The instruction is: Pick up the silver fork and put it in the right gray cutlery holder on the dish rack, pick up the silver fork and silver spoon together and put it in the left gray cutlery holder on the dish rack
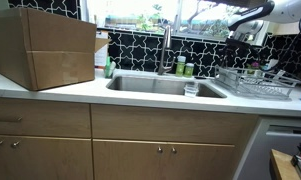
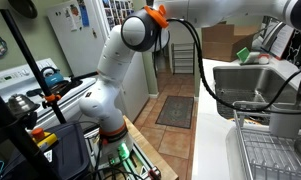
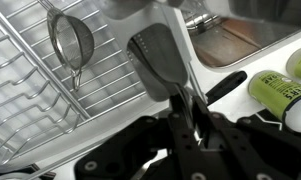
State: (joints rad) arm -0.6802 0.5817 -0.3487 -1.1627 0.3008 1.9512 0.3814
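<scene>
In the wrist view my gripper (image 3: 193,122) is shut on silver cutlery (image 3: 158,58). A broad silver piece and a thinner shaft run up from the jaws; their ends are blurred, so I cannot tell fork from spoon. The cutlery is at a gray holder on the sink-side edge of the wire dish rack (image 3: 30,90). The rack also shows in both exterior views (image 1: 256,83) (image 2: 275,155), to one side of the sink. My arm (image 1: 252,14) reaches in above the rack.
A mesh strainer (image 3: 70,38) lies in the rack. Green bottles (image 3: 286,88) and a black handle (image 3: 226,85) sit by the gripper. A large cardboard box (image 1: 45,47), a faucet (image 1: 167,50) and a glass (image 1: 191,88) stand around the sink (image 1: 160,84).
</scene>
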